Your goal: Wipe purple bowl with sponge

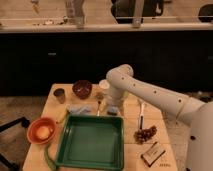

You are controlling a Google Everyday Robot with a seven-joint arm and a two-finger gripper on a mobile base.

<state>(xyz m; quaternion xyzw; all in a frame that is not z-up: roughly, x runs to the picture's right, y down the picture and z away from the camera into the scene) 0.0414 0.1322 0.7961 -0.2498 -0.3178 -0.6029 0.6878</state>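
The purple bowl stands at the back of the wooden table, left of centre, dark and glossy inside. The sponge, a small blue-grey block, lies on the table just beyond the green tray's far right corner. My gripper points down right over the sponge, well above its top, with the white arm reaching in from the right. The gripper is to the right of the bowl and nearer the camera than it.
A green tray fills the table's front middle. A paler flat blue-grey piece lies left of the sponge. There is a metal cup, an orange bowl, a white cup, a brush, a brown cluster and a dark packet.
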